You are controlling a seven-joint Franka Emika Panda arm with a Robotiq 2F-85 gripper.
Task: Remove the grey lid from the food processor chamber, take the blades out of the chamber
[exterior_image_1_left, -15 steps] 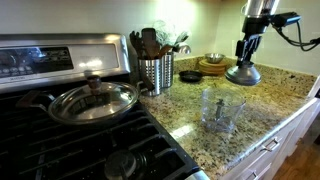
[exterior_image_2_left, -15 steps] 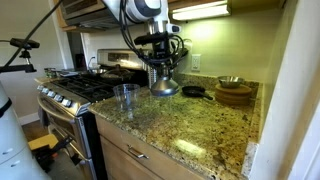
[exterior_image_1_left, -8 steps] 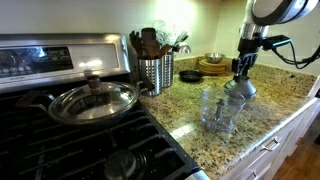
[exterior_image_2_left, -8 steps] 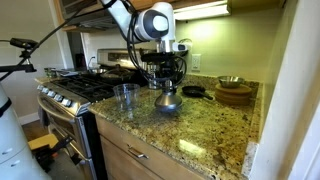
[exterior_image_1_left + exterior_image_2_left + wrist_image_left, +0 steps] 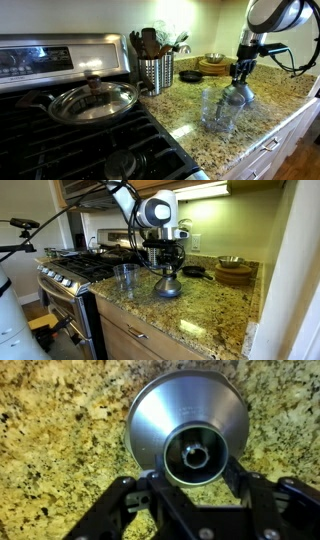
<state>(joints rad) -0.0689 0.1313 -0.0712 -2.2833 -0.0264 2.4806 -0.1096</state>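
Gripper (image 5: 198, 472) pinched tight on the knob of the grey lid (image 5: 185, 410), which sits on the counter (image 5: 210, 310). The clear cup (image 5: 125, 277) stands near, frame-left of it.

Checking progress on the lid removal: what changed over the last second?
The gripper lowered the grey lid down to the counter beside the clear chamber; whether it let go is unclear. The clear chamber, pan and utensil holder stayed put.
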